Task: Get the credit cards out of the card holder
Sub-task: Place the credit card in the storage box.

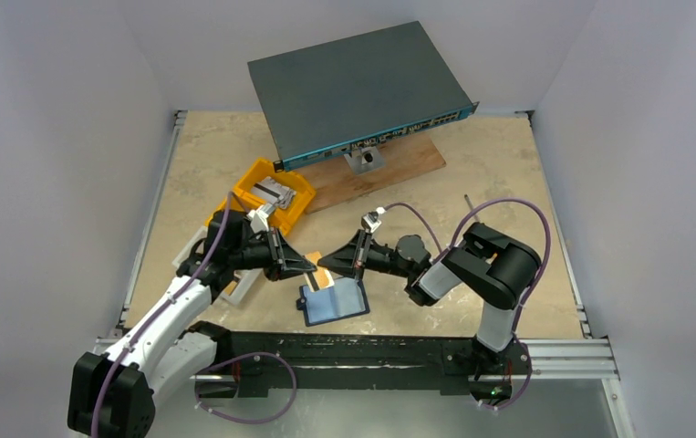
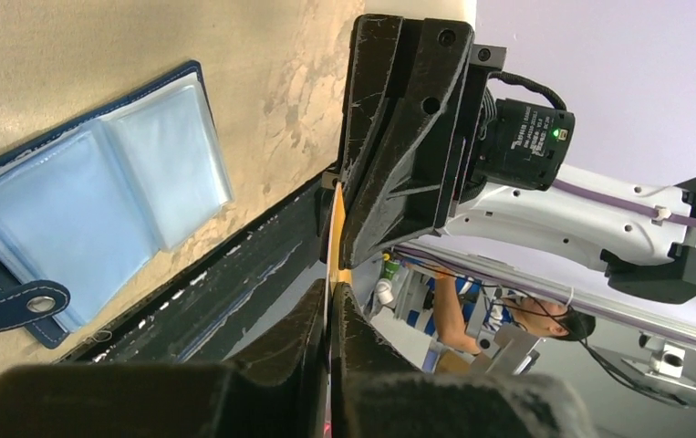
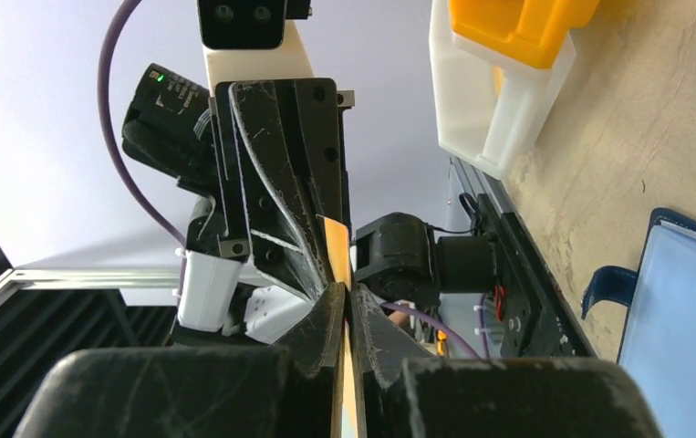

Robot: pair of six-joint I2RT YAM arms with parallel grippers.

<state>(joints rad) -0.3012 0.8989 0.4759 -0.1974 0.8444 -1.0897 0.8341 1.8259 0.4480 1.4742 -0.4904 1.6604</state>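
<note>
The card holder (image 1: pixel 337 301) lies open and flat on the table, navy with pale clear sleeves; it also shows in the left wrist view (image 2: pixel 79 205) and at the right edge of the right wrist view (image 3: pixel 686 301). One credit card (image 1: pixel 324 278) with an orange-yellow patch is held just above the holder, between both grippers. My left gripper (image 1: pixel 312 267) is shut on one end of it (image 2: pixel 335 228). My right gripper (image 1: pixel 337 265) is starting to open at the other end (image 3: pixel 335 251). In each wrist view the jaws (image 2: pixel 332 287) (image 3: pixel 347 297) meet the card edge-on, tip to tip with the other gripper.
A yellow bin (image 1: pixel 271 192) and a white bin (image 3: pixel 481 100) stand at the left behind my left arm. A grey network switch (image 1: pixel 353 87) rests on a wooden board (image 1: pixel 389 169) at the back. The black frame rail (image 1: pixel 371 351) runs along the near edge.
</note>
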